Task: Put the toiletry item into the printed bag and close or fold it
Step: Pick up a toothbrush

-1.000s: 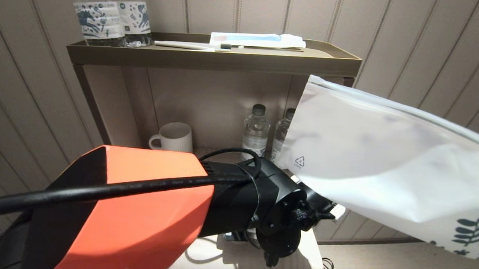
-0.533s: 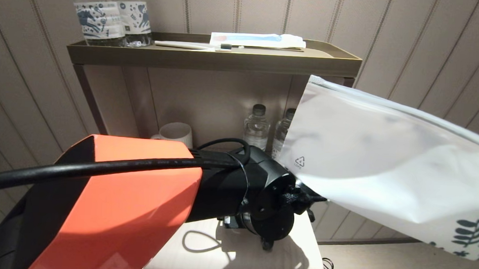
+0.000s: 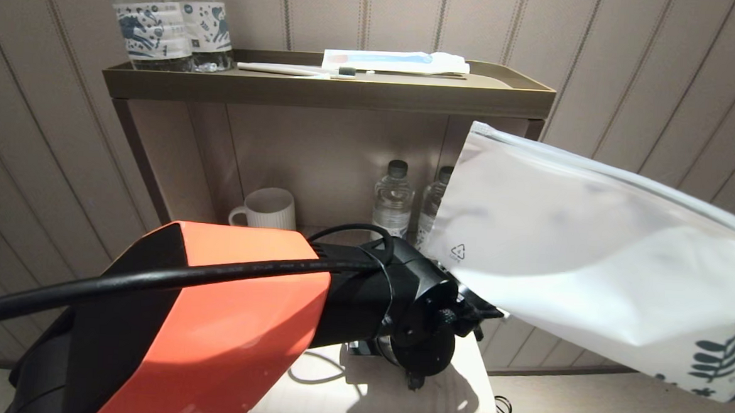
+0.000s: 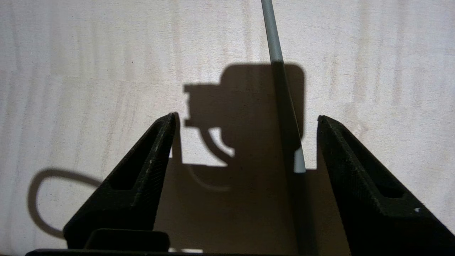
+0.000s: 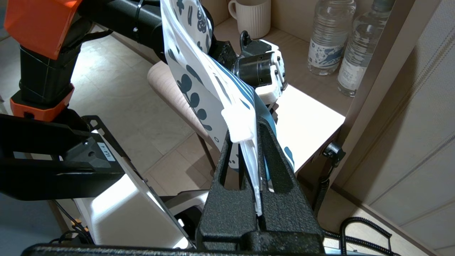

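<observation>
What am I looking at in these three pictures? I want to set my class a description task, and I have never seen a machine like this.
It is a robot with two arms, each ending in a two-fingered hand. The wide picture is taken from a camera on its head; the other two come from cameras on its wrists, behind the fingers.

The orange and black arm is the left one. Its left hand is open above a pale wooden surface, with a slim pale toothbrush lying on the wood between the fingers, not yet gripped.

The right hand is shut on the printed bag, a white pouch with dark blue leaves, holding it up in the air.

Behind stands a shelf unit. Its lower shelf holds a ribbed white mug and water bottles.
</observation>
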### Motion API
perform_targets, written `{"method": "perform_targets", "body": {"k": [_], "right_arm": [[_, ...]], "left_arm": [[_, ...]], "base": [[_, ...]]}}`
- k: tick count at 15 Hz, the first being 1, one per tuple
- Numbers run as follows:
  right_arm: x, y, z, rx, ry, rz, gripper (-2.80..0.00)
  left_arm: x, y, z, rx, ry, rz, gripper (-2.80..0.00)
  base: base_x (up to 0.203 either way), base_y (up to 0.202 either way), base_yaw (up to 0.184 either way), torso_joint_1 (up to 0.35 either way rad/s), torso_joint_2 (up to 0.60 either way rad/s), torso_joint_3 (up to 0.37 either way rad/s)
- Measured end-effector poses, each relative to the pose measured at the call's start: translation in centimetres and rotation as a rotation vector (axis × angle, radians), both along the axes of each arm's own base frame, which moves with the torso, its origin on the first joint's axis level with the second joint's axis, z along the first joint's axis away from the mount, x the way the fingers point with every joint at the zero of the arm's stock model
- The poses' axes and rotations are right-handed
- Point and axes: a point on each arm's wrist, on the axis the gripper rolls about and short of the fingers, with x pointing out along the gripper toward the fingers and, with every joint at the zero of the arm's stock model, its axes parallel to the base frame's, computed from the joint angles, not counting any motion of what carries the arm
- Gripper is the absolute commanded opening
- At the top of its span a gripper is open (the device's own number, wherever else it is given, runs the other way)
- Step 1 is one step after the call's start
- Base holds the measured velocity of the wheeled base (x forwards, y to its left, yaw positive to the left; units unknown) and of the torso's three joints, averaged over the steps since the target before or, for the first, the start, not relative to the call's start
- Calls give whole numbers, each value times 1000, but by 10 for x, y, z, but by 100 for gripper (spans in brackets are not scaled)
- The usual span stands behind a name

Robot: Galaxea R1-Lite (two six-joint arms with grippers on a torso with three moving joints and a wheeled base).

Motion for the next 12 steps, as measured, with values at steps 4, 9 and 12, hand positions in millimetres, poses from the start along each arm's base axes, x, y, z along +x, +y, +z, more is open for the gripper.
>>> {"method": "perform_targets", "body": {"k": [4,9,12], "right_arm": [[-1,0,1,1,-5,0,-280],[-1,0,0,0,-4,0,-280],[-1,0,0,0,-1,0,-280]], "left_arm": [[-1,0,0,4,4,2,-280],[0,0,0,-13,14,-3,-280],[0,3,4,-23,28,0,-280]], "base": [[0,0,0,0,0,0],[0,0,0,0,0,0],[0,0,0,0,0,0]]}}
